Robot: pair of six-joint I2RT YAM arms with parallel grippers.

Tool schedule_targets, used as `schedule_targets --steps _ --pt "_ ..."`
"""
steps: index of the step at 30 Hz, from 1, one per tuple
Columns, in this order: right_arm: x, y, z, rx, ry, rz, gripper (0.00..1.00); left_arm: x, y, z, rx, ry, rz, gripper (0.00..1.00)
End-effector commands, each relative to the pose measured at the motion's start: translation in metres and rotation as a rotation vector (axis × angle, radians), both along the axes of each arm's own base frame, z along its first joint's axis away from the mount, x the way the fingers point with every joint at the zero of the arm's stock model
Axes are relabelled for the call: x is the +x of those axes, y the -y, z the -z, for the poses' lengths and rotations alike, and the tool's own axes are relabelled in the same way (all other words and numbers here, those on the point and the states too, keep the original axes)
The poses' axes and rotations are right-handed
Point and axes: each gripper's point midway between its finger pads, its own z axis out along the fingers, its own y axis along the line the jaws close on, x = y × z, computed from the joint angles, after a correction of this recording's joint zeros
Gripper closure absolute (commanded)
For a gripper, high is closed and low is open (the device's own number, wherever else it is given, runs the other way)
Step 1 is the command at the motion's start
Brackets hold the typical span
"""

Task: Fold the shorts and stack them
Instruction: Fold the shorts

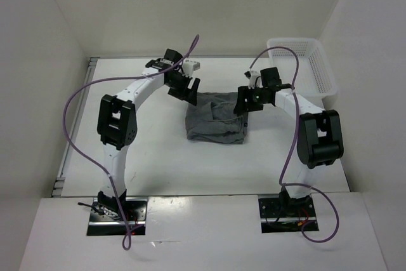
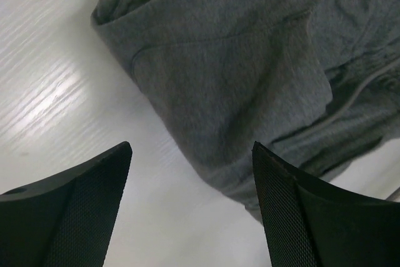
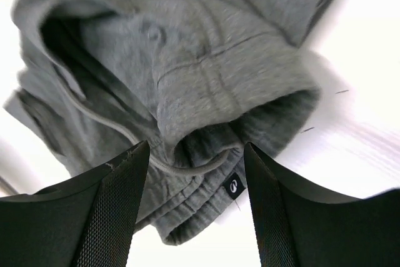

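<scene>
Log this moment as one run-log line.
shorts: crumpled on table | left tool: open, empty, at shorts' left edge | right tool: open, empty, over shorts' right edge

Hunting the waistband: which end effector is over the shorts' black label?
The right end effector: the shorts' black label lies beneath its open jaws. The left end effector faces plain grey fabric.

Setting: robotics laboratory test cell. Indicated by a white table enclosed on three sides by plain white panels; two white-and-black arms, left and right, bolted to metal base plates; purple cables left exposed.
</scene>
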Motion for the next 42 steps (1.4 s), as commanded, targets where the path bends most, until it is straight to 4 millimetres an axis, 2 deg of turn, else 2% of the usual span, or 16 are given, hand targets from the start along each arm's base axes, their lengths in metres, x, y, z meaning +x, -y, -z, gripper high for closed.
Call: schedule_targets --steps 1,4,6,10,11,14,15,19,22,24,27,31,35,38,41,42 --pt "0.022 -0.005 -0.037 0.115 0.034 0.054 0.32 0.015 0.024 0.002 -0.016 0.057 0.039 0.15" --pt "0.02 -0.015 -0.032 0.164 0.008 0.016 0.32 0.015 0.03 0.017 -0.009 0.039 0.049 0.11" --pt "0.024 -0.021 -0.034 0.202 0.006 0.002 0.32 0.019 0.027 0.029 0.018 0.029 0.037 0.11" --pt "0.026 -0.033 -0.016 0.19 -0.027 0.014 0.36 0.035 0.015 0.042 0.101 0.075 -0.015 0.11" --pt "0.026 -0.033 -0.008 0.192 -0.055 0.026 0.36 0.036 0.012 0.043 0.114 0.08 -0.023 0.11" --pt "0.039 -0.034 -0.018 0.195 -0.026 0.037 0.36 0.039 0.012 0.042 0.118 0.091 -0.028 0.11" --pt "0.04 -0.033 -0.013 0.19 -0.044 0.061 0.36 0.042 0.013 0.037 0.111 0.108 -0.029 0.11" --pt "0.047 -0.033 -0.021 0.196 -0.036 0.09 0.37 0.041 0.014 0.037 0.103 0.105 -0.025 0.11" --pt "0.039 -0.034 -0.018 0.204 -0.084 0.102 0.39 0.039 0.012 0.034 0.089 0.086 -0.023 0.11" --pt "0.03 -0.035 -0.036 0.221 -0.076 0.078 0.41 0.038 0.008 0.029 0.076 0.082 -0.026 0.11" --pt "0.013 -0.031 -0.04 0.231 -0.102 0.07 0.41 0.039 0.002 0.021 0.049 0.082 -0.032 0.11" --pt "-0.008 -0.028 -0.028 0.248 -0.168 0.089 0.41 0.039 -0.004 0.026 0.065 0.063 -0.044 0.11" --pt "-0.012 -0.028 -0.028 0.259 -0.19 0.111 0.41 0.041 -0.004 0.028 0.065 0.063 -0.045 0.11" --pt "0.001 -0.032 -0.025 0.284 -0.187 0.139 0.37 0.038 -0.005 0.031 0.069 0.053 -0.044 0.11" --pt "0.029 -0.031 -0.022 0.268 -0.147 0.165 0.37 0.035 -0.004 0.039 0.069 0.031 -0.039 0.1" --pt "0.036 -0.03 -0.014 0.256 -0.157 0.175 0.37 0.035 -0.004 0.039 0.069 0.031 -0.039 0.1"
